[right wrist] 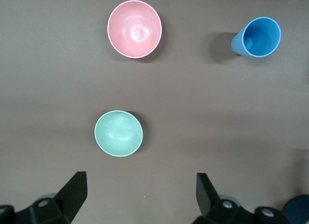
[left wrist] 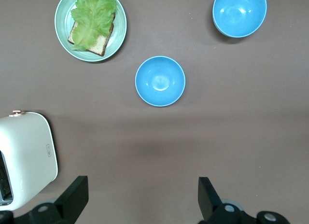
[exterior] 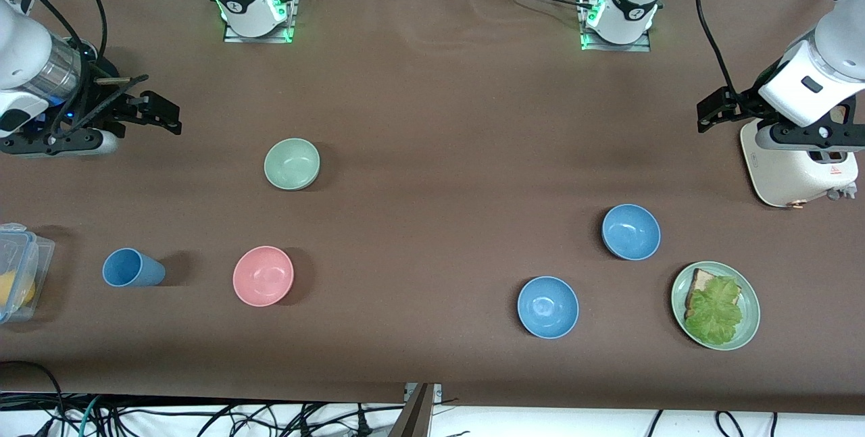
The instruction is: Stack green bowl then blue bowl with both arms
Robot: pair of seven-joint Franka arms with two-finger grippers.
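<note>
both my grippers, left gripper [left wrist: 140,197] and right gripper [right wrist: 140,195], hang spread apart; i might grab the wrong blue bowl [exterior: 630,232] instead of starting with the green bowl [exterior: 292,164]

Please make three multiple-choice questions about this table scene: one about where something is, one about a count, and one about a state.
1. Which thing lies nearest the green bowl?
A. the pink bowl
B. the toaster
C. the green plate

2. How many blue bowls are on the table?
A. one
B. two
C. three

3. How do the left gripper and right gripper stand?
A. each holds a bowl
B. both open and empty
C. one is pressed into the blue cup

Answers: 1 A, the pink bowl sits close by, nearer the front camera. 2 B, one blue bowl and another. 3 B, the wrist views show spread fingers with nothing between.
</note>
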